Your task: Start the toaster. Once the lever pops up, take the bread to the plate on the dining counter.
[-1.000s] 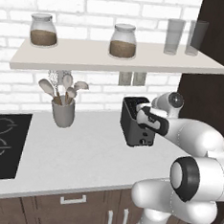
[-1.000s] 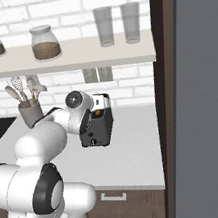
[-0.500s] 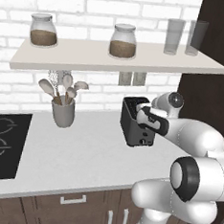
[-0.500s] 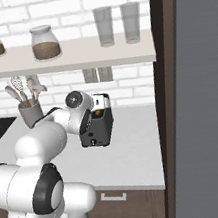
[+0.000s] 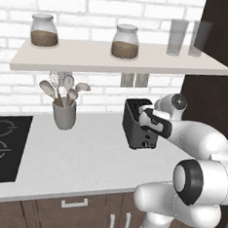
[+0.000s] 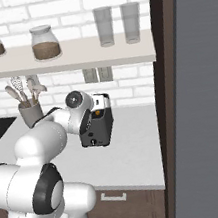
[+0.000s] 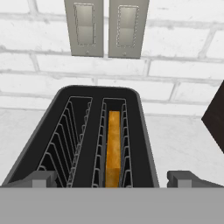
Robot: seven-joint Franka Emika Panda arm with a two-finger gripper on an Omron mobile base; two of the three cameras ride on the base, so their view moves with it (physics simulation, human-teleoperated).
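A long white worktop runs below a white brick wall, with dark brown wooden cabinets under its front edge. A black hob is set into the worktop's left end. A pale wooden shelf hangs on the wall above the back edge and carries two lidded glass jars of brown grains toward its left and two empty clear glasses at its right end.

The small boxy dark grey-black toaster stands on the worktop near the back edge, toward the right end and just below a pair of pale wall switches. In the hand view, the golden-tan bread slice sits upright and deep in the right-hand slot of the toaster, while the left-hand slot holds only its wire guides.

A grey cylindrical holder of pale wooden spoons and a whisk stands well to the left of the toaster, between it and the hob.

The arm's two-finger gripper hangs directly over the toaster's near end, jaws spread fully wide with the left fingertip over the toaster's left side and the right one just past its right edge, clasping nothing.
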